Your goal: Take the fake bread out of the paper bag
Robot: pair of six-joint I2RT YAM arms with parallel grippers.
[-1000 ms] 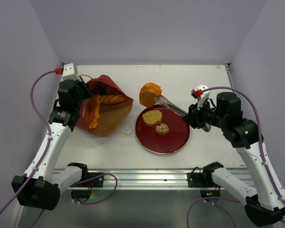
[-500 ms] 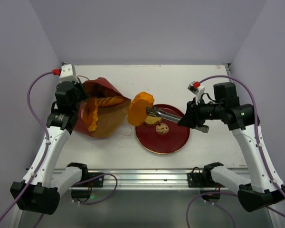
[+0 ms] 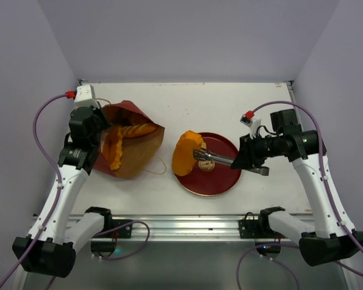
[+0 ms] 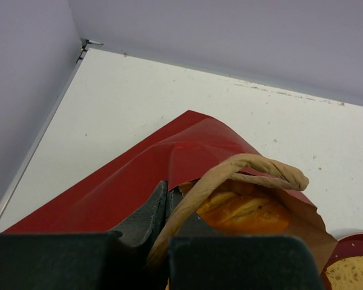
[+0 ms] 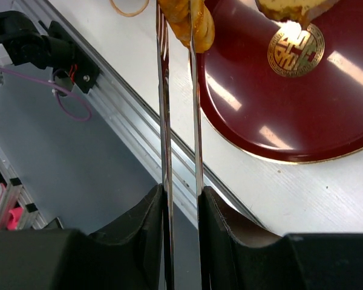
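Observation:
The paper bag (image 3: 136,156) lies on its side at the left, brown mouth facing the plate, red outside (image 4: 139,175) uppermost. My left gripper (image 3: 98,130) is shut on its rim beside a cord handle (image 4: 254,169). Orange-golden fake bread (image 3: 116,148) shows inside the bag (image 4: 248,211). My right gripper (image 3: 241,162) is shut on metal tongs (image 3: 215,158), which pinch an orange loaf piece (image 3: 184,156) over the left edge of the red plate (image 3: 221,181). In the right wrist view the tongs (image 5: 193,90) grip that bread (image 5: 184,21). A pale slice (image 5: 290,9) lies on the plate (image 5: 302,103).
An aluminium rail (image 3: 187,225) runs along the table's near edge, also seen in the right wrist view (image 5: 139,121). A loose cord handle (image 3: 160,166) lies between bag and plate. Walls close in the table at the back and both sides.
My right arm has swung the tongs and orange bread from behind the plate toward the bag, then down and nearer over the plate's left edge. The left gripper keeps its hold on the bag.

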